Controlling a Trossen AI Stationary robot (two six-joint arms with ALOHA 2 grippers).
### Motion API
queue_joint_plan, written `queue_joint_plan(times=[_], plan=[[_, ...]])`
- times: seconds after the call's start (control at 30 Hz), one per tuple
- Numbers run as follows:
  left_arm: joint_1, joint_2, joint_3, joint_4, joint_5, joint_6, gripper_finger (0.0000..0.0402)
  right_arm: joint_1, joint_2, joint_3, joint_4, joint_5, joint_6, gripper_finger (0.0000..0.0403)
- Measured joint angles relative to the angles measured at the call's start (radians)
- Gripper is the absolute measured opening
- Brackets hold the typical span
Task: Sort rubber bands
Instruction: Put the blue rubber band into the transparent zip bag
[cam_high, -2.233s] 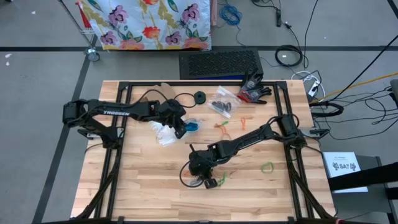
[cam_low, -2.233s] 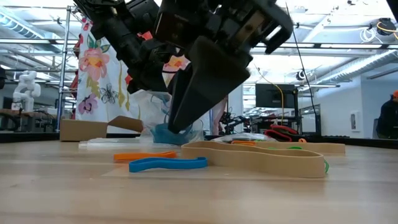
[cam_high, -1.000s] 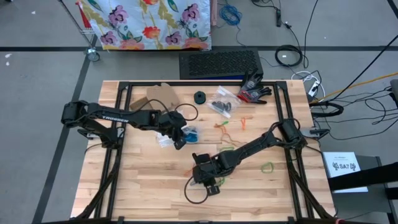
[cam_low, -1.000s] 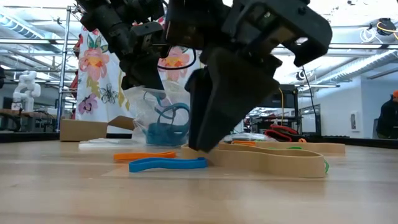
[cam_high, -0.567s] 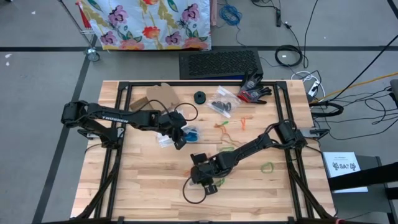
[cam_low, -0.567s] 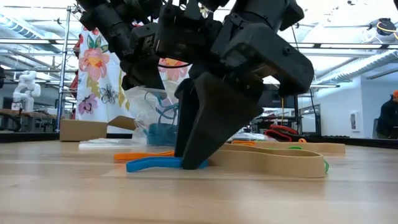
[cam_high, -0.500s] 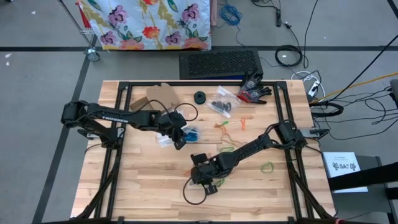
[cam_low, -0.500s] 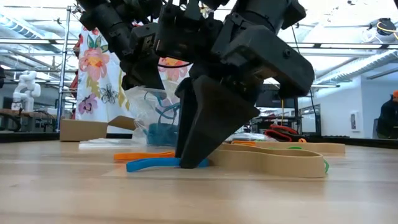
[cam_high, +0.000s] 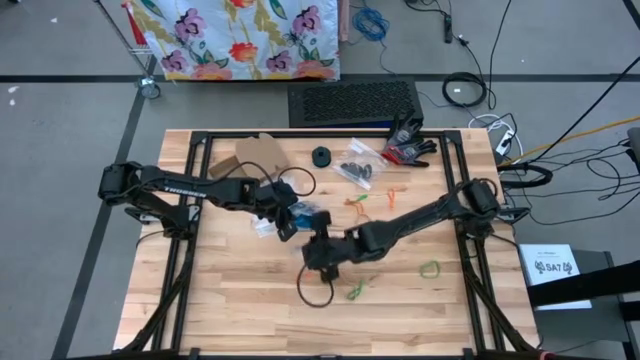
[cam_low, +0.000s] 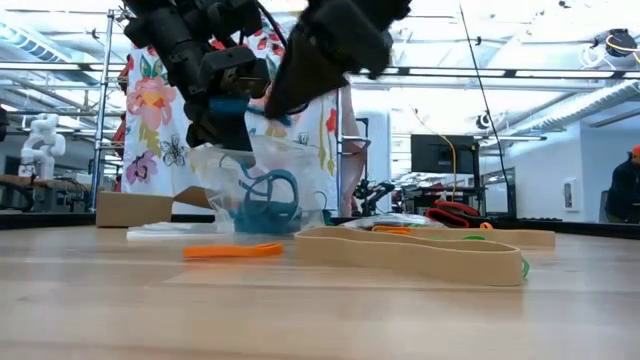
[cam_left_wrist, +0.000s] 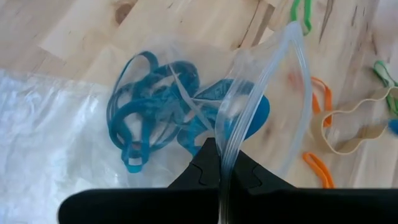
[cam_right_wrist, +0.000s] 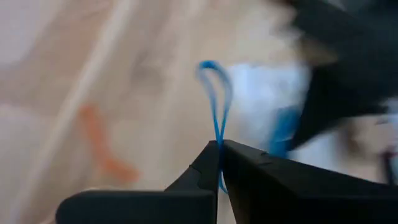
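- My right gripper (cam_right_wrist: 219, 163) is pinched tight on one blue rubber band (cam_right_wrist: 217, 99), which stands up from the fingertips as a thin loop. In the high view it sits over mid-counter, just beside the left gripper.
- My left gripper (cam_left_wrist: 219, 163) is clamped on the rim of a clear plastic bag (cam_left_wrist: 264, 106), holding the mouth up. A tangle of blue bands (cam_left_wrist: 155, 102) already lies inside.
- I judge the band nearly weightless and completely floppy. It will sag and swing, and being rubber it may cling to the pads rather than drop clean.
- A pinch across one strand is enough, because there is nothing stiff to align. Squeezing hard costs nothing, since it will not break.
- Loose bands are scattered on the counter (cam_high: 240, 310): an orange one (cam_low: 233, 251) and a large tan one (cam_low: 420, 255) near the low camera, and a green one (cam_high: 430, 268) out toward the right side.
- The flat ones I expect to be awkward, so I would catch a raised bend instead of scraping the wood.
- The bag is thin, soft film. Its mouth may collapse if my left gripper shifts.
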Motion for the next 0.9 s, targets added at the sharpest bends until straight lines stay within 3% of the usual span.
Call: queue_joint_plan(times=[0.3,0.53,0.9], plan=[[-0.007,0.000,0.000,0.000,0.023,-0.035,0.0000,-0.147,0.007,0.000,0.006,0.002,-0.069,0.0001],[0.024,-0.002,0.000,0.026,0.000,-0.044,0.0000,-0.226,0.017,0.000,-0.002,-0.179,-0.061,0.0000],[0.073,-0.003,0.000,0.084,-0.016,-0.003,0.0000,-0.299,0.029,0.000,-0.081,-0.180,-0.066,0.0016]])
